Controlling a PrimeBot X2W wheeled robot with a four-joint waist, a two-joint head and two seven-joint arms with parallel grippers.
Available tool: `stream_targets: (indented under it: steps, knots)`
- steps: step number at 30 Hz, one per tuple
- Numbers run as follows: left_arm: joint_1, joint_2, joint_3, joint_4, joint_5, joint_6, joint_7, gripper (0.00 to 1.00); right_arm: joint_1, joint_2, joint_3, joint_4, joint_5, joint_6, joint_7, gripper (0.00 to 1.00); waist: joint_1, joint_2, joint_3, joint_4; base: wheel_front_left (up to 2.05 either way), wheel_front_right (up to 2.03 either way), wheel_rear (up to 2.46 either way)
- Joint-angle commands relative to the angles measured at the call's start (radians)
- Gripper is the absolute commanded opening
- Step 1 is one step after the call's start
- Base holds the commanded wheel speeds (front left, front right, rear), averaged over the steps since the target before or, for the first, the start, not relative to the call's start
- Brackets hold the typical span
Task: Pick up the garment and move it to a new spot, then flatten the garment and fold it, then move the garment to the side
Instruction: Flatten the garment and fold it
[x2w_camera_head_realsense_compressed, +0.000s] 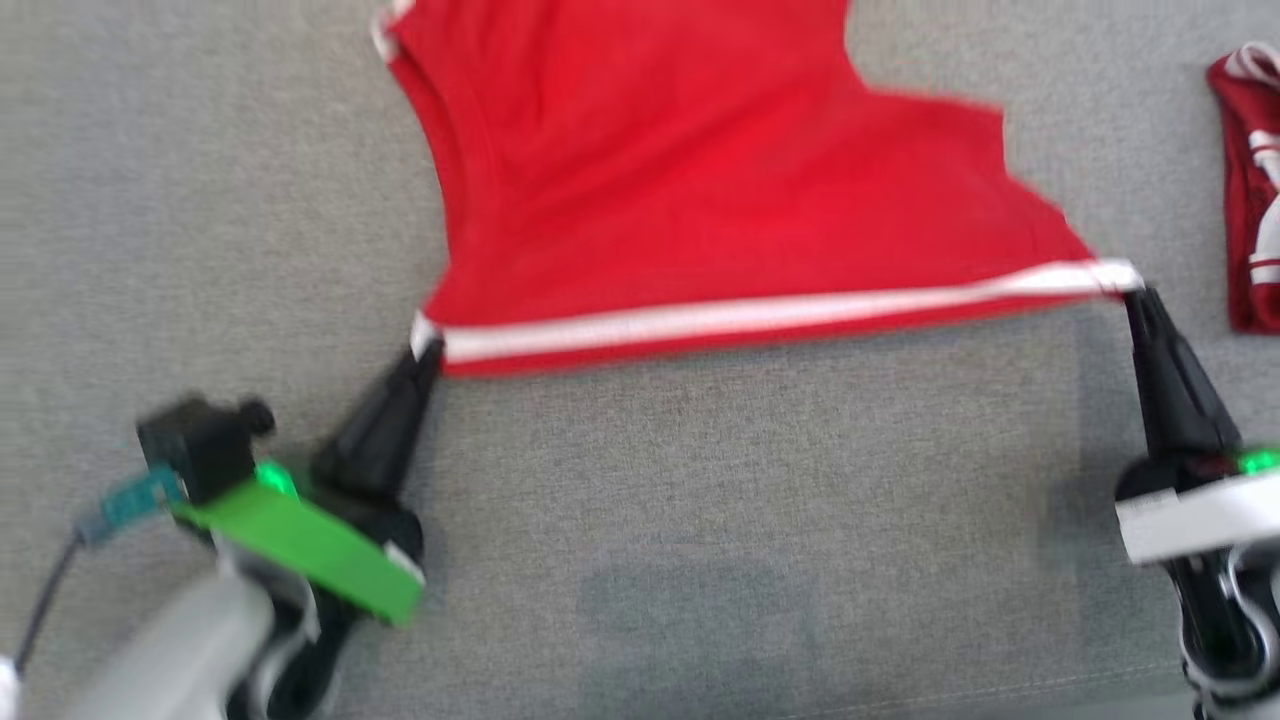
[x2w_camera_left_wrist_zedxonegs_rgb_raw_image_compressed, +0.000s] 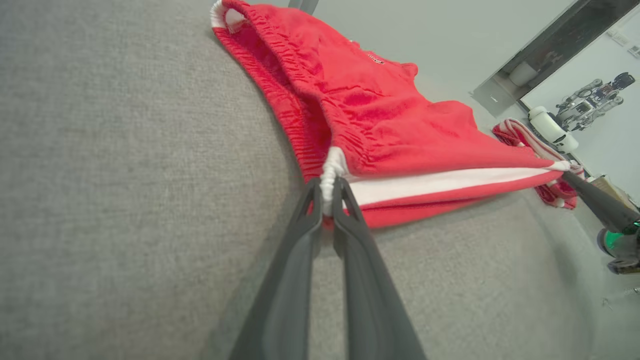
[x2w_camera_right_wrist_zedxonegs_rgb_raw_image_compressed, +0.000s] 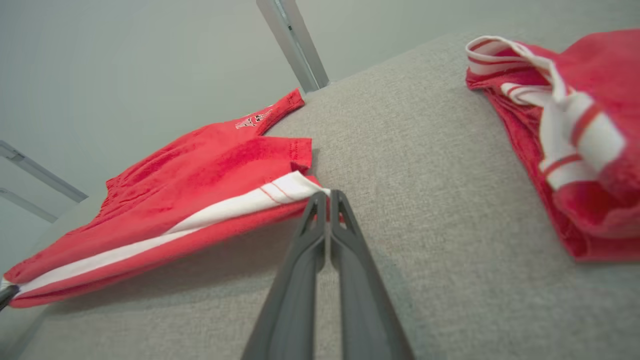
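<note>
Fingers (x2w_camera_left_wrist_zedxonegs_rgb_raw_image_compressed: 292, 280) pinch red garment (x2w_camera_head_realsense_compressed: 700, 180) (white stripe (x2w_camera_head_realsense_compressed: 760, 315)) taut.

The grey fabric-covered table (x2w_camera_head_realsense_compressed: 720, 500) lies bare and passable below the spread red white-striped garment (x2w_camera_head_realsense_compressed: 700, 170) and to its left. A bunched red-and-white cloth (x2w_camera_head_realsense_compressed: 1248, 200) crowds the right edge, near the right hand (x2w_camera_head_realsense_compressed: 1133, 288).
</note>
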Motion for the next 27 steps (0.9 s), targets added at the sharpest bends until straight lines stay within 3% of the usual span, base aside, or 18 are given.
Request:
stream_targets:
  steps: [1, 7, 11, 18, 27]
  knots:
    - [0.110, 0.002, 0.029, -0.053, -0.033, 0.038, 0.000, 0.00, 0.093, 0.005, -0.046, -0.041, 0.017, -0.005, -0.008, 0.00, 0.0001, -0.0001, -0.141, 0.037, 0.00, 0.00, 0.00]
    - [0.366, -0.036, 0.118, -0.210, -0.061, 0.092, -0.003, 0.00, 0.387, 0.075, -0.186, -0.231, 0.039, -0.007, 0.009, 0.00, 0.0001, -0.0001, -0.165, 0.052, 0.00, 0.00, 0.00]
    - [0.392, -0.013, 0.133, -0.255, -0.052, 0.101, -0.004, 0.00, 0.415, 0.086, -0.212, -0.310, 0.038, -0.007, 0.047, 0.00, 0.0001, -0.0001, -0.154, 0.048, 0.00, 0.00, 0.00]
    - [0.229, 0.001, 0.178, -0.287, -0.078, 0.112, 0.084, 0.00, 0.095, 0.084, -0.151, -0.271, -0.025, -0.005, 0.173, 0.00, 0.0001, -0.0001, -0.055, 0.049, 0.00, 0.00, 0.00]
    - [-0.110, -0.099, 0.148, -0.101, -0.062, 0.136, 0.251, 0.00, -0.348, 0.076, -0.141, -0.014, -0.098, -0.004, 0.270, 0.00, 0.0001, -0.0001, 0.090, 0.110, 0.00, 0.00, 0.00]
